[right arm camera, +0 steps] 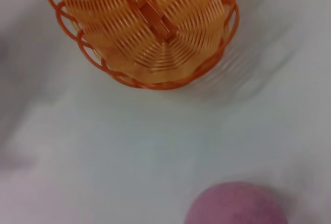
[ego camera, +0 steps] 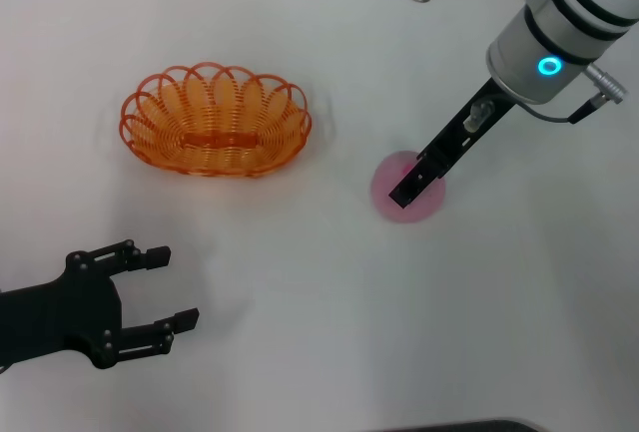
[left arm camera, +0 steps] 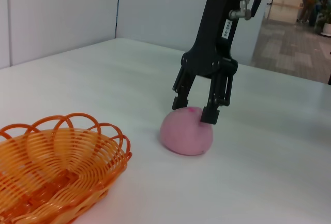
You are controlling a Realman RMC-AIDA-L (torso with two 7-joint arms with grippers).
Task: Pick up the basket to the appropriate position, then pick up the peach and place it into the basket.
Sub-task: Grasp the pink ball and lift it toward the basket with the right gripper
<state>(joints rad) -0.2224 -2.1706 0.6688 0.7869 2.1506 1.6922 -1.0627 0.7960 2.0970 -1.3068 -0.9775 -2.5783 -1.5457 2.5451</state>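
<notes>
Bare white table (ego camera: 300, 282), pale walls

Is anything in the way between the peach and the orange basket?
No, nothing visible is. The peach sits on the white table with the right gripper open just above it. Only bare table lies between it and the basket. The left gripper waits off to the side, nearer the robot.

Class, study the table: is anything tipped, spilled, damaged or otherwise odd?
Nothing stands out. The basket sits upright and empty, the peach rests whole on the table under the right gripper, jaws open. Left gripper idles apart.
</notes>
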